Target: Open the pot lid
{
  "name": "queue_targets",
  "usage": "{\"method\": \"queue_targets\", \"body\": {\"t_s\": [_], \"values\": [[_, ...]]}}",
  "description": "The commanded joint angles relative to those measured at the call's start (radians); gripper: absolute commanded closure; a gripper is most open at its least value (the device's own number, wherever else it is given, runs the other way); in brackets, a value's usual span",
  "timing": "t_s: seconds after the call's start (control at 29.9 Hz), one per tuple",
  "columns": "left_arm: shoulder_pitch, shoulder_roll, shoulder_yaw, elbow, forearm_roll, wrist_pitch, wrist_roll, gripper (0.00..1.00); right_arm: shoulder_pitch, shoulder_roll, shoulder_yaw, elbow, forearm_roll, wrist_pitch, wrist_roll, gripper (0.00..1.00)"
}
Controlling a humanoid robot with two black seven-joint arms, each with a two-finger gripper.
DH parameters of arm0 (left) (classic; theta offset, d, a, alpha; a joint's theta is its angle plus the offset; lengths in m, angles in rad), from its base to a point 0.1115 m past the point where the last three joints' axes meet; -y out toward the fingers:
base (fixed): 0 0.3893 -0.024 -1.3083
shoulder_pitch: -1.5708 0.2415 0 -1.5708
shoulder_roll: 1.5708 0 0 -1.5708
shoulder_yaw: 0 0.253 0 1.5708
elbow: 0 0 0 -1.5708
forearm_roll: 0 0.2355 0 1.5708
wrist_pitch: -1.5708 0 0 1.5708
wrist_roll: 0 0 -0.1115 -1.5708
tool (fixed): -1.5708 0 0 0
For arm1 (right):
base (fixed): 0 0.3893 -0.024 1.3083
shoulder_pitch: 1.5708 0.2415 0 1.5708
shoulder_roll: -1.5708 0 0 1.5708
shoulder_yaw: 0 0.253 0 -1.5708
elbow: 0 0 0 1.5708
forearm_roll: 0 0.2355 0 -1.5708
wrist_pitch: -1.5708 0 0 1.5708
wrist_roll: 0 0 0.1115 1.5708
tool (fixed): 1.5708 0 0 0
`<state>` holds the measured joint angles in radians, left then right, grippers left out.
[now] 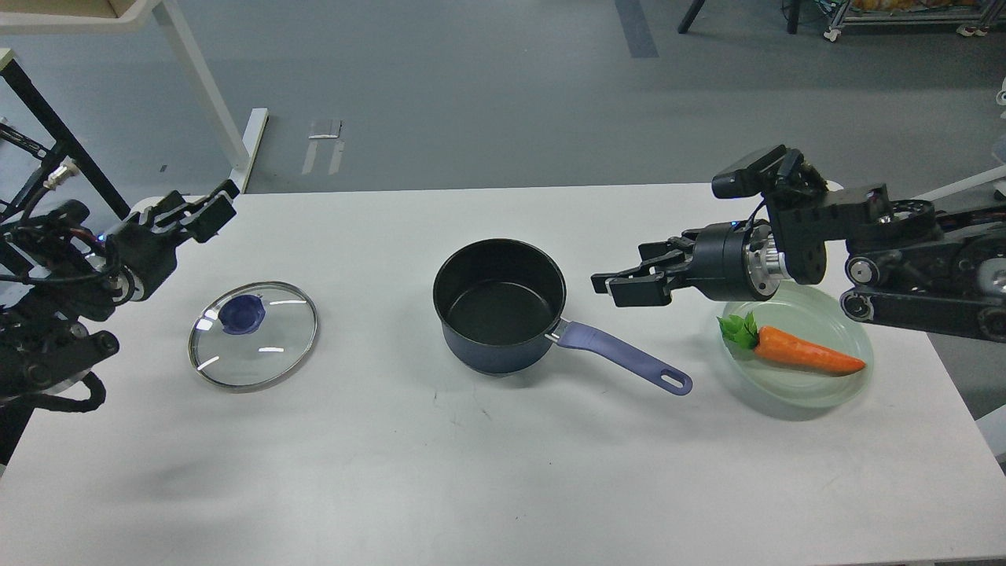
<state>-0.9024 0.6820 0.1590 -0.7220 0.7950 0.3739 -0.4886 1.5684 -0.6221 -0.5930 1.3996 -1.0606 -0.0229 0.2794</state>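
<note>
A dark blue pot (498, 310) stands uncovered at the table's middle, its purple handle (622, 358) pointing right and toward me. The glass lid (253, 334) with a purple knob lies flat on the table to the pot's left. My left gripper (206, 208) is open and empty, raised above and behind the lid near the table's back left edge. My right gripper (625, 284) is open and empty, hovering above the handle, just right of the pot.
A pale green plate (817, 389) with an orange carrot (802, 354) sits at the right, under my right arm. A white table leg (200, 86) and a black frame (47, 130) stand on the floor behind the table's left.
</note>
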Motion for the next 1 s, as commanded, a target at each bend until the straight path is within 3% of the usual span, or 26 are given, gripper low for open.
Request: {"method": "queue_targets", "body": {"t_s": [0.0,0.2,0.37,0.57,0.84,0.97], "values": [[-0.101,-0.027,0.000,-0.002,-0.218,-0.105,0.000,0.01,-0.111,-0.067,0.214,-0.005,0.030,0.001,0.000,0.01],[-0.177,-0.079,-0.013,-0.002,-0.448,-0.165,0.000,0.01,-0.333,-0.088,0.638,-0.109,0.080,0.000,-0.002,0.01],[-0.174,-0.165,-0.145,0.027,-0.589,-0.233,0.000,0.01,-0.497,-0.077,0.896,-0.160,0.175,-0.006,-0.002,0.01],[-0.136,-0.277,-0.246,0.065,-0.694,-0.305,0.000,0.01,-0.579,-0.074,1.018,-0.197,0.417,-0.017,-0.002,0.00],[-0.040,-0.274,-0.343,0.065,-0.990,-0.432,0.000,0.01,-0.617,0.038,1.056,-0.356,0.937,-0.017,0.000,0.00],[0.019,-0.274,-0.395,0.065,-1.039,-0.490,0.000,0.01,-0.665,0.102,1.119,-0.448,1.080,-0.005,0.000,0.00]]}}
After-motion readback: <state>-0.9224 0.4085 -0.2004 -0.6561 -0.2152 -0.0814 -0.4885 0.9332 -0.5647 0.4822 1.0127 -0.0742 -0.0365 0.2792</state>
